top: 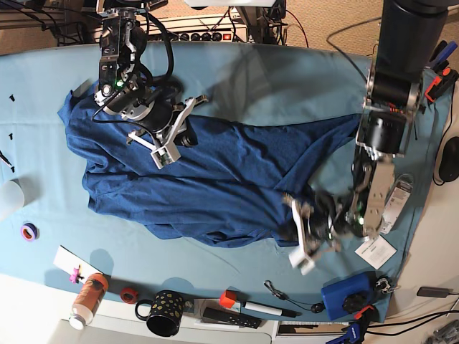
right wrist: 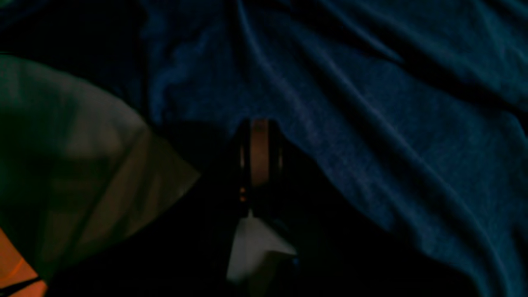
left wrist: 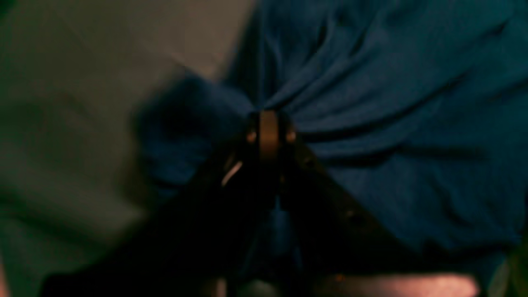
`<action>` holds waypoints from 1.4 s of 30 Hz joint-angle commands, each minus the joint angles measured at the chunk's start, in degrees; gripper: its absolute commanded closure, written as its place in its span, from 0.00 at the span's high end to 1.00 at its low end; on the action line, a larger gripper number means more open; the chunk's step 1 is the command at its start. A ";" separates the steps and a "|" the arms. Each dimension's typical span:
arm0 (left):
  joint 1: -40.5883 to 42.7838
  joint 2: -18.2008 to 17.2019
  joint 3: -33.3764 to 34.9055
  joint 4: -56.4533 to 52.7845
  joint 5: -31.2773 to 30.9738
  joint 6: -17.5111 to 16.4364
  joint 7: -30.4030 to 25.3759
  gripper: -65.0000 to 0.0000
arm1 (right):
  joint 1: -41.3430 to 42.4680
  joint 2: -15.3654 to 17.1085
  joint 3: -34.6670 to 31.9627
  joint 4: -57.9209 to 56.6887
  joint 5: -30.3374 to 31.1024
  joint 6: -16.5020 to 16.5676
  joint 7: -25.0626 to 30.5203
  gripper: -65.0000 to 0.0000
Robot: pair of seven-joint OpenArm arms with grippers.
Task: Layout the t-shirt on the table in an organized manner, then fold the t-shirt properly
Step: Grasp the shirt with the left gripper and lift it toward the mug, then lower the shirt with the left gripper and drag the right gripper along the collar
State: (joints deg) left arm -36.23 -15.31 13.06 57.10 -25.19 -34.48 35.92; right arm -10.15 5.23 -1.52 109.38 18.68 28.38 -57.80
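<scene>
T-shirt [top: 208, 183] of dark navy heathered fabric lay rumpled across the middle of the wide table [top: 287, 86] draped in smooth light teal cloth. The left gripper [left wrist: 269, 119] was pinched tight on a gathered bunch of the shirt at its edge nearest the table's front. The right gripper [right wrist: 260, 136] was closed above the shirt's fabric toward the table's far side. A black polka-dot mug [top: 163, 313] stood at the table's front edge, its contents not discernible.

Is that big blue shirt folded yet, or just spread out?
Neither: the t-shirt lies rumpled and creased across the table, not folded. Only the left tool pinches its fabric.
</scene>
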 commanded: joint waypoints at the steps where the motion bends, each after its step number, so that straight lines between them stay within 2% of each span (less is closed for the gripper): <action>1: -3.54 -0.22 -0.39 1.01 -0.98 0.90 -2.03 0.00 | 0.61 0.15 0.11 0.74 0.15 0.22 1.51 0.00; 7: -9.88 -0.17 -0.39 1.01 -0.96 2.62 -5.01 0.00 | 0.44 0.13 0.11 0.74 -0.72 0.22 1.46 0.00; 11: -12.63 0.70 -0.39 0.98 0.59 5.20 -8.07 0.00 | 0.46 0.13 0.11 0.74 -0.72 0.20 1.49 0.00; 21: -14.49 8.57 -0.37 0.96 8.28 6.23 -17.92 0.00 | 0.44 -0.02 0.07 0.74 -0.55 0.20 1.25 0.00; 25: -15.37 10.14 -0.37 0.96 11.41 6.27 -21.24 0.00 | 0.31 -0.02 0.07 0.74 -0.57 0.20 0.81 0.00; 29: -19.06 10.49 -0.37 0.96 12.15 9.22 -21.35 0.00 | 0.31 -0.02 0.07 0.74 -0.55 0.20 0.79 0.00; 35: -24.87 10.51 -0.37 0.96 11.69 9.18 -20.20 0.00 | 0.28 -0.02 0.07 0.74 -0.57 0.22 0.79 0.00; 40: -24.52 10.51 0.13 0.68 10.08 8.28 -18.84 0.00 | 0.28 -0.02 0.07 0.74 -0.59 0.22 0.76 0.00; 41: -24.22 10.49 0.87 0.02 9.49 7.41 -18.05 0.03 | 0.31 -0.02 0.07 0.74 -0.59 0.22 0.76 0.00; 42: -23.89 10.54 1.92 -0.96 9.33 6.49 -17.27 0.20 | 0.31 -0.02 0.07 0.74 -0.57 0.22 0.81 0.00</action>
State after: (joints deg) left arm -58.13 -5.10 15.20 55.55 -15.14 -28.27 19.64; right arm -10.33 5.21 -1.52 109.38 17.41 28.47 -58.22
